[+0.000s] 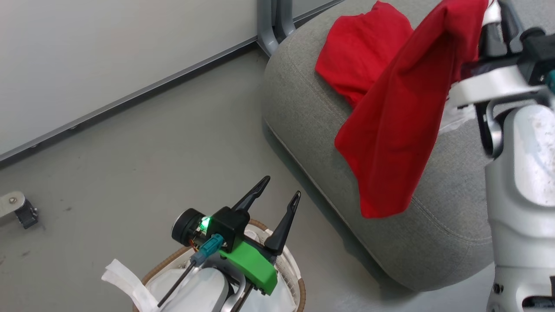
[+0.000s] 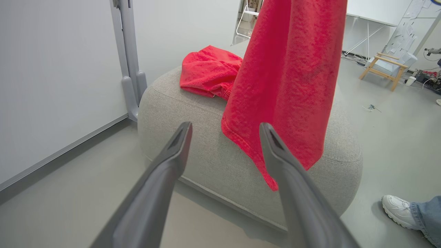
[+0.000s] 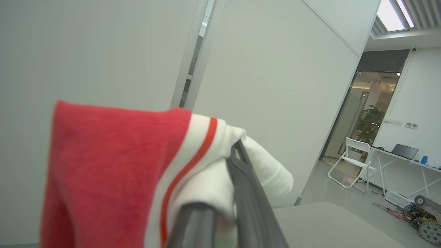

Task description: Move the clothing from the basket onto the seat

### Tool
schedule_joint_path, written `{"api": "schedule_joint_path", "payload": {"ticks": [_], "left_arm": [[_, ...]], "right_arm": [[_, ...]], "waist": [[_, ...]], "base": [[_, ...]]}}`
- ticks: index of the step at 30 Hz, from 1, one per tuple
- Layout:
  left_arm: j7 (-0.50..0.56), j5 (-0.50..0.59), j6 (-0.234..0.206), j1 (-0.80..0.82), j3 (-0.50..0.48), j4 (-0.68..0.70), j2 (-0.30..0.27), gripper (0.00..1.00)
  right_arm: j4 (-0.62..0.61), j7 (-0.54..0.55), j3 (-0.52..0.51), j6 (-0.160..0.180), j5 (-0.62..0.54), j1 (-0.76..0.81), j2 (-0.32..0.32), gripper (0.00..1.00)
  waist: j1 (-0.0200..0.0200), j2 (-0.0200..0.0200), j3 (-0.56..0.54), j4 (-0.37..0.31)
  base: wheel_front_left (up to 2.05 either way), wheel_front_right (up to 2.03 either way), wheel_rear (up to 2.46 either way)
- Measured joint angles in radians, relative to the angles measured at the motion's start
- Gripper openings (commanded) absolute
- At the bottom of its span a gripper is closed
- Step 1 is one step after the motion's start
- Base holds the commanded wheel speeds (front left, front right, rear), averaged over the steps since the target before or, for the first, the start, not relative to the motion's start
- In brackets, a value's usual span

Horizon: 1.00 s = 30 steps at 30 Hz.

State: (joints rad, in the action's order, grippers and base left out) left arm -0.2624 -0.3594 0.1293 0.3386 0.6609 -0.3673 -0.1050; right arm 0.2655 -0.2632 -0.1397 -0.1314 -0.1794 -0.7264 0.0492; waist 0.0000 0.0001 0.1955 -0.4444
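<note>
**seat lies straight below the right claw, garment hanging long-axis down**

your right claw is clenched on the clothing. it pinches the hanging garment at a white ribbed band with a thin red stripe, bunched around the fingers. from that pinch the cloth drops straight down beneath the claw, so its long axis is vertical, narrow near the grip and wider further down, with a corner at the bottom.

the seat sits directly under the claw. the lower corner of the cloth hangs over the seat's rounded near edge. you cannot tell from these views whether it brushes the cushion or hangs just clear.

the other garment lies crumpled on the seat, beyond and to one side of the hanging one, and the two overlap in the head view. both are bright red and soft, with a towelling-like nap in the left wrist view.

your left claw is released, fingers spread wide and holding nothing. it hovers just above the basket, well apart from the seat. below it you see white lining and no red.

judgement: the right arm is the one placed for the drop. the seat being below the claw matters more than any sideways reach.
</note>
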Motion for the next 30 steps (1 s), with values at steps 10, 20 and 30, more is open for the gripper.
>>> {"api": "schedule_joint_path", "payload": {"ticks": [10, 20, 30], "left_arm": [[0.0, 0.033, 0.0, 0.042, 0.007, 0.068, -0.022, 1.0], [0.016, 0.068, -0.01, 0.108, 0.01, 0.118, -0.055, 1.0], [0.043, 0.079, -0.033, 0.142, -0.008, 0.165, -0.097, 1.0]], "right_arm": [[0.216, 0.015, -0.148, 0.0, -0.08, -0.457, 0.157, 0.0], [0.354, 0.052, -0.249, 0.0, -0.214, -0.751, 0.348, 0.0], [0.48, 0.007, -0.385, 0.0, -0.259, -0.666, 0.266, 0.0]], "waist": [[0.0, 0.0, 0.083, 0.056], [0.0, 0.0, 0.209, 0.111], [0.0002, 0.0, 0.351, 0.148]], "base": [[0.0, 0.0, 0.0], [0.0, 0.0, 0.0], [0.0, 0.0, 0.0]]}}
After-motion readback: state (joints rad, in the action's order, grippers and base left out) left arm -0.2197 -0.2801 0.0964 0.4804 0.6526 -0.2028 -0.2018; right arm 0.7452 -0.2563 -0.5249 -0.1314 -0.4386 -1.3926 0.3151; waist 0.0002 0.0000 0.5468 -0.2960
